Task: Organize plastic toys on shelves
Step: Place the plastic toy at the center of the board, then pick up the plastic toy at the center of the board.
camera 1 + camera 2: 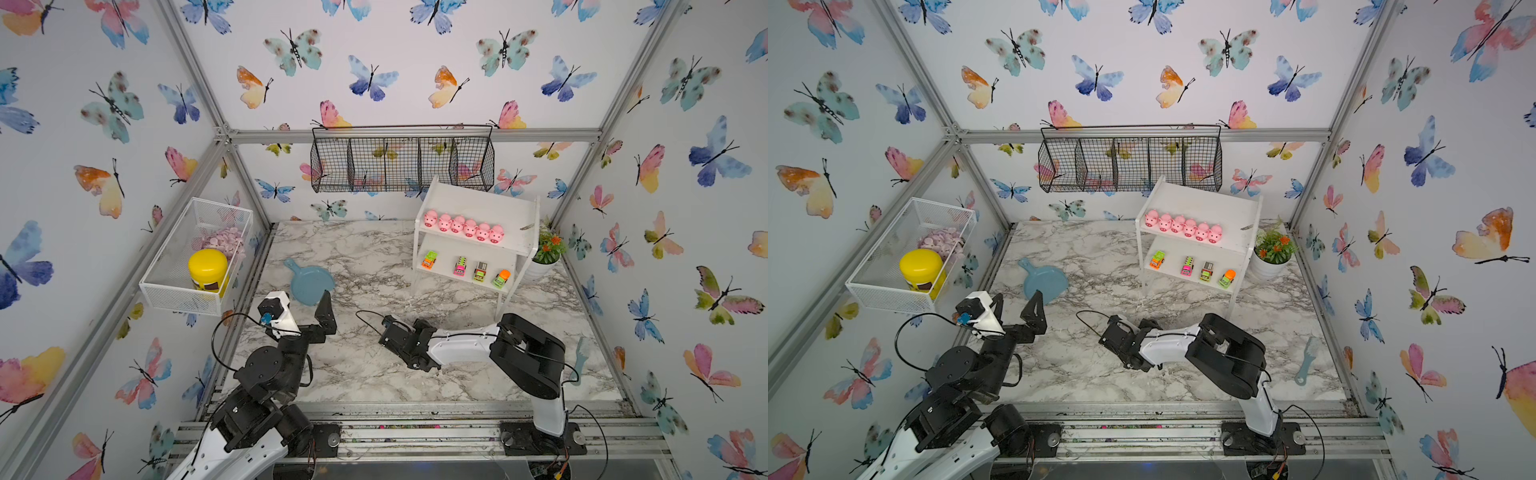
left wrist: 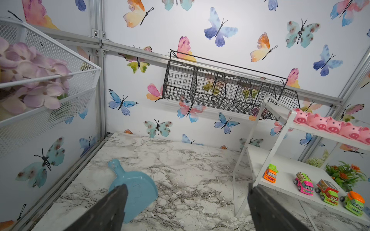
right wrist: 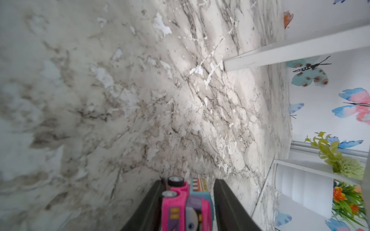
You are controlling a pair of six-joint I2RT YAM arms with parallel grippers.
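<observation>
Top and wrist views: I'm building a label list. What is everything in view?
pigs: six, pink, upper board of shelf
trucks: four, orange, pink, green, lower board
pink truck: one, between jaws of right tool
shelf: one, white, back right of table
dish: one, blue, table's left
wire basket: one, black, back wall
mesh basket: one, white, left wall
jar: one, yellow-lidded, mesh basket
flowers: several, pale pink, mesh basket
potted plant: one, white pot, beside shelf
comb: one, pale blue, table's right
left tool: one, black, open
right tool: one, black, around pink truck

pigs point(image 1: 470, 227) are shining glossy pink plastic | shelf point(image 1: 478, 199) is looking matt white, perhaps painted wood | tabletop point(image 3: 140, 100) is showing flaking marble-print film
</observation>
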